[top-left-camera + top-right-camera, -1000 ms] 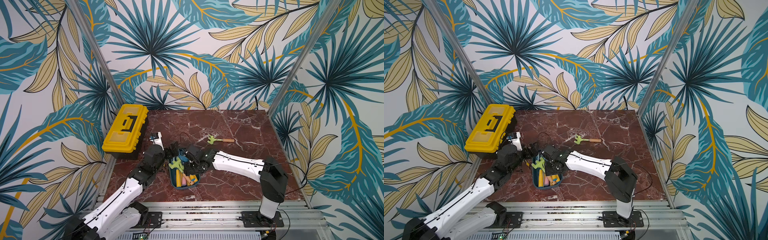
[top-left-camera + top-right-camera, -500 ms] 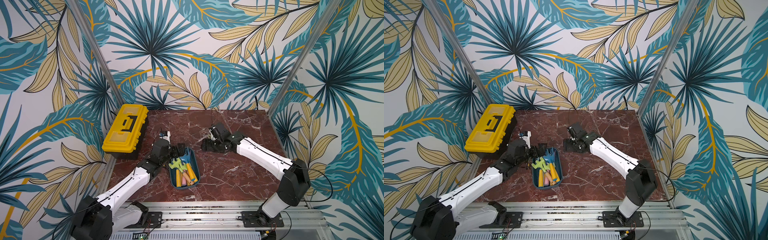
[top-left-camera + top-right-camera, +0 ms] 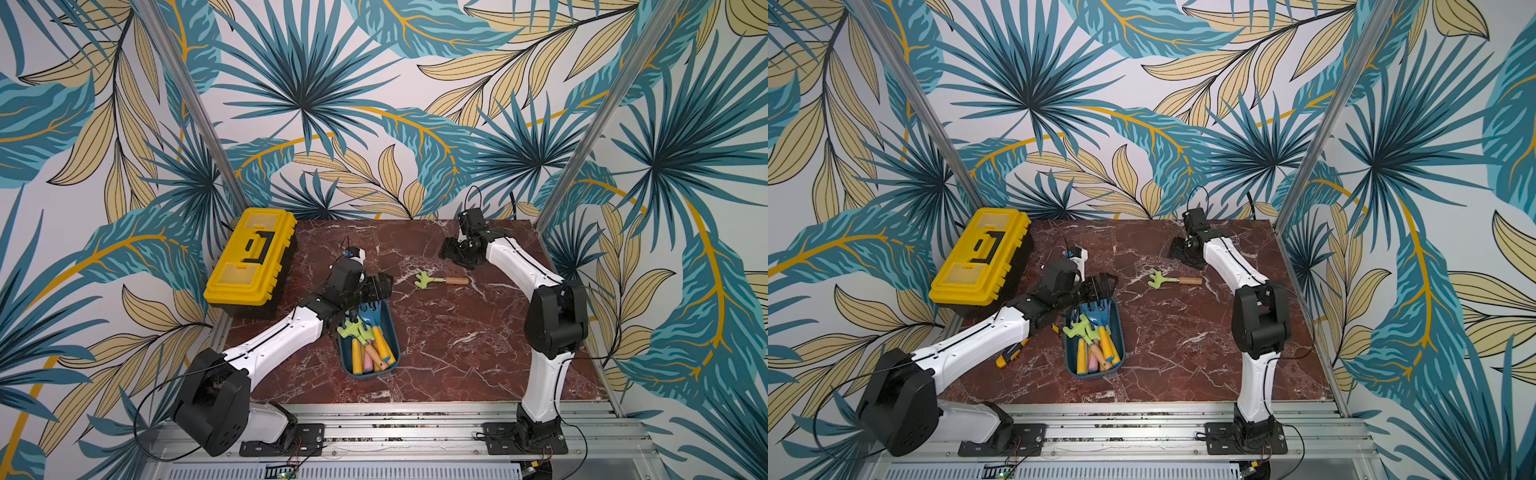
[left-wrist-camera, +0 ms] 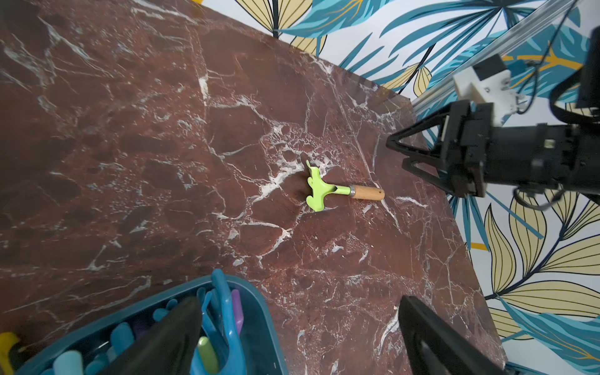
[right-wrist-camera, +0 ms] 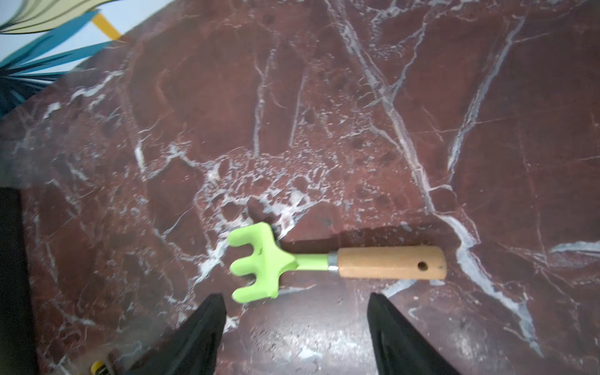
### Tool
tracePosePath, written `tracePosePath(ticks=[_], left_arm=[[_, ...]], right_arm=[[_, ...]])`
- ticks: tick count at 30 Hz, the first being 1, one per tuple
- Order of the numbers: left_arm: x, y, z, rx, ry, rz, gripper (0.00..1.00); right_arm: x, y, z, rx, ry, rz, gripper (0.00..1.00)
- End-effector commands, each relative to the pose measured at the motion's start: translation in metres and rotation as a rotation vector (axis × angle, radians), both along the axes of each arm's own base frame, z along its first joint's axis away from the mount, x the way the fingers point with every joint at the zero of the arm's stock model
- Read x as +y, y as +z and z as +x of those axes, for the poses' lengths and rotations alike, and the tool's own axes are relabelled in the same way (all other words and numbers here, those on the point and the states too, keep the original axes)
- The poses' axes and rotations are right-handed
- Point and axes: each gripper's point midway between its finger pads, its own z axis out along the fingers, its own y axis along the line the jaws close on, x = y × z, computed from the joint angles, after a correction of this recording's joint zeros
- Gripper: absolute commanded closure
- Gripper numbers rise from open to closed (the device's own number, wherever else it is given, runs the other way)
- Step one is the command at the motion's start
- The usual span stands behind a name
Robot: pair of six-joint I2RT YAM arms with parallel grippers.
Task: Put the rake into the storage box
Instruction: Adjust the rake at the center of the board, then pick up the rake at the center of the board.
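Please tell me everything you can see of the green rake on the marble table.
The rake is a hand tool: a light green head with three short prongs, a green neck, a silver ring and a pale wooden handle with a hole near its end. It lies flat on the red marble table, apart from the storage box, and only the table touches it.

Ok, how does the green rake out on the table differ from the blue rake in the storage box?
The green rake has a light green head and a bare wooden handle; the blue rake has a blue head and a yellow handle. The green rake lies alone on the marble table; the blue rake sits in the storage box among other tools. Both are short, pronged hand rakes.
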Motion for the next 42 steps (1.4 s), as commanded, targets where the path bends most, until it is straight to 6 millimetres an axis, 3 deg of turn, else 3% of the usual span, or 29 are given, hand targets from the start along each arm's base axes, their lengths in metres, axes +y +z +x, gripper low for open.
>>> tracePosePath(ticks=[1,5,9,13,18,28,33,42], left_arm=[[-0.012,0.016,0.005,-0.006,-0.015,-0.034,0.0],[-0.017,0.013,0.007,0.01,-0.023,-0.039,0.0],[-0.018,0.011,0.006,0.017,-0.022,-0.046,0.0],[-0.023,0.008,0.007,0.025,-0.025,-0.059,0.0],[-0.032,0.004,0.009,0.038,-0.039,-0.087,0.0],[-0.067,-0.008,0.015,0.093,-0.093,-0.105,0.0],[-0.099,-0.021,0.022,0.137,-0.134,-0.032,0.0],[-0.134,-0.063,0.033,0.249,-0.175,0.256,0.0]], right_arm=[[-0.001,-0.021,0.012,0.047,0.001,0.053,0.27],[-0.011,-0.05,0.024,0.093,-0.009,0.077,0.32],[-0.017,-0.075,0.023,0.141,-0.015,0.085,0.35],[-0.015,-0.092,0.011,0.191,-0.003,0.097,0.35],[-0.009,-0.1,-0.022,0.228,0.012,0.119,0.37],[0.04,-0.087,-0.124,0.193,0.109,0.209,0.37],[0.018,-0.069,-0.143,0.125,0.057,0.161,0.37],[-0.042,0.002,-0.172,-0.097,-0.084,0.022,0.31]])
